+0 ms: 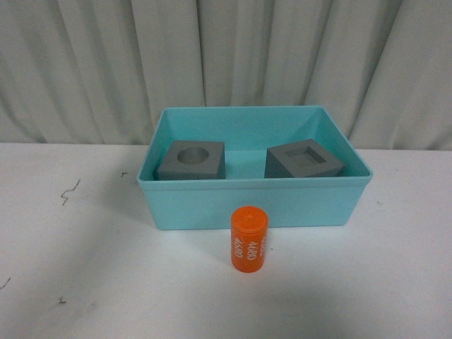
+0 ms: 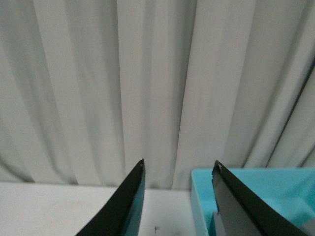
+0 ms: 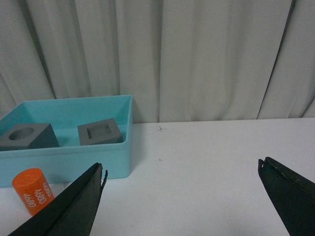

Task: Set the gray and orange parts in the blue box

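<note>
Right gripper gapes wide, empty. I'd pinch the orange cylinder across its round sides; it looks rigid, light, probably slick.

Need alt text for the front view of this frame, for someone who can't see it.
An orange cylinder with white digits stands upright on a white table, just outside the front wall of a blue box. Inside the box sit two gray cubes, the left one with a round hole, the right one with a square recess. A pale curtain hangs behind.

Pale pleated curtain, white table — perhaps scuffed
</note>
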